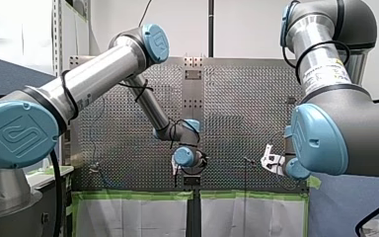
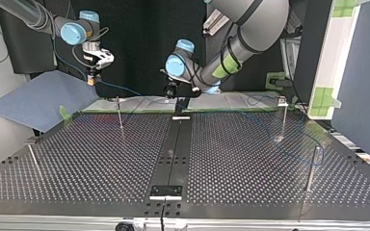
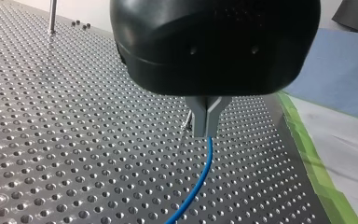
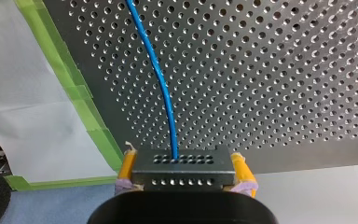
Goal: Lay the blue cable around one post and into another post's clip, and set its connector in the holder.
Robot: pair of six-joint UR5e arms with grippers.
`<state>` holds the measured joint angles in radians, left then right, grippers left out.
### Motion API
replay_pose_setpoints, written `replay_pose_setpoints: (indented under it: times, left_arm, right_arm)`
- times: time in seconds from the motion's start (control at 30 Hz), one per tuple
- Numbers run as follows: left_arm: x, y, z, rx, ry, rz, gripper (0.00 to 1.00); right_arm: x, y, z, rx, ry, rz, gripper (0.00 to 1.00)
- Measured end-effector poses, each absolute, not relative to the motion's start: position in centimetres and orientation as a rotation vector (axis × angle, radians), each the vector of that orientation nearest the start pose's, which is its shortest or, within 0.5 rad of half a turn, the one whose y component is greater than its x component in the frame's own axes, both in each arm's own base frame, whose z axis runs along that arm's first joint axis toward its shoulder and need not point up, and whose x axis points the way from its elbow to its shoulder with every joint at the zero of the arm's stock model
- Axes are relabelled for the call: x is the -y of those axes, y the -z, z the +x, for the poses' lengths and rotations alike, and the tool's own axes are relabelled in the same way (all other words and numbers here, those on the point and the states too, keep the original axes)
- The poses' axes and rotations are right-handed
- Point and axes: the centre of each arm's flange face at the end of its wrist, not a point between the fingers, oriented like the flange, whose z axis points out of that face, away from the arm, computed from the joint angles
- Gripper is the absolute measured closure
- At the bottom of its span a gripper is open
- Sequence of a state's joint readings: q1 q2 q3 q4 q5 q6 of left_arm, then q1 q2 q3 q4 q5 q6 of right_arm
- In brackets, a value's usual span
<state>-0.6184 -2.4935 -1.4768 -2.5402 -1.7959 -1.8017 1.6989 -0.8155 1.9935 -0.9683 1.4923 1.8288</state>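
The blue cable (image 3: pixel 204 173) hangs from my left gripper (image 3: pixel 208 133), whose metal fingers are shut on it just above the perforated table (image 3: pixel 74 140). My right gripper (image 4: pixel 185 171) has its yellow pads (image 4: pixel 127 168) shut on the black connector (image 4: pixel 182 164); the cable leaves the connector's face and runs ahead over the plate. In the top view my right gripper (image 2: pixel 92 78) hovers off the table's far left edge, and the cable sags from it to my left gripper (image 2: pixel 169 95) near the far middle. A thin post (image 2: pixel 120 115) stands between them.
More posts stand at the top view's right (image 2: pixel 284 119), near right (image 2: pixel 312 169) and near left (image 2: pixel 33 160). A black holder block (image 2: pixel 165 191) sits on the centre strip near the front edge. Green tape (image 4: pixel 86 100) and white sheeting border the plate's far edge.
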Motion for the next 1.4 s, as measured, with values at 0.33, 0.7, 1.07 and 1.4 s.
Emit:
replay_pose_setpoints:
  times: [0.33, 0.7, 1.07, 1.4]
  left_arm:
    - [48.2, -0.9, 48.5, -1.814, 0.408, 0.198, 0.69]
    - [48.2, -0.9, 48.5, -1.82, 0.414, 0.19, 0.54]
    - [48.4, -1.3, 49.1, -1.794, 0.455, 0.155, 0.54]
    - [48.4, -1.6, 50.1, -1.794, 0.46, 0.136, 0.54]
  right_arm:
    - [49.6, 0.8, 20.6, 1.486, -1.413, 1.39, 1.0]
    - [49.6, 0.9, 20.6, 1.487, -1.412, 1.392, 1.0]
    - [49.6, 0.8, 20.6, 1.483, -1.415, 1.388, 1.0]
    - [49.6, 0.9, 20.6, 1.484, -1.411, 1.394, 1.0]
